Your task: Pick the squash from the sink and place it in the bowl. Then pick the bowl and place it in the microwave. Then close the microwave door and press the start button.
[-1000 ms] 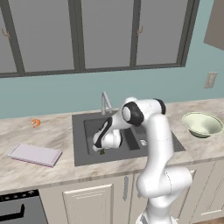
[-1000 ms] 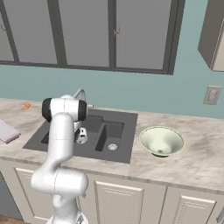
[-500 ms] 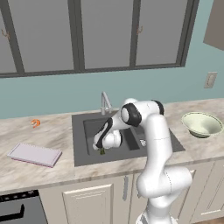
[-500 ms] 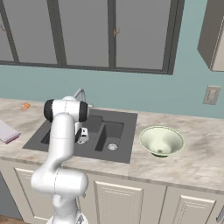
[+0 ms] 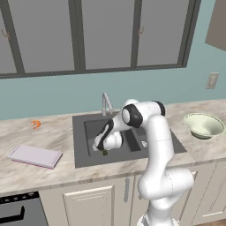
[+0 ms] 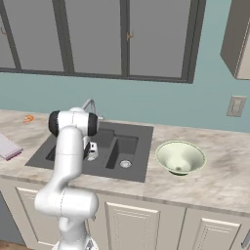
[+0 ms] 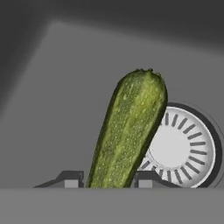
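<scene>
Squash (image 7: 129, 131) is seen lying in the left basin of the sink (image 5: 84, 154), its long dark green body stretched between the two dark fingers (image 7: 71, 179) of the gripper (image 7: 107, 181), one tip on each side of it. The far end of the squash is laid partly over the round silver drain (image 7: 183, 148). Whether the fingers are already pressed against the squash or just beside it cannot be told; they are set only a little wider than the vegetable. In the left base view the gripper (image 5: 104, 151) is lowered into the left basin, below the thin silver tap (image 5: 106, 102) at the sink's back edge. The pale bowl (image 5: 204, 126) is stood on the tabletop (image 5: 53, 172) to the right of the sink, well apart from the squash. A flat pinkish board (image 5: 35, 156) is lain near the tabletop's left front edge, and a small orange object (image 5: 35, 124) is placed near its back edge.
</scene>
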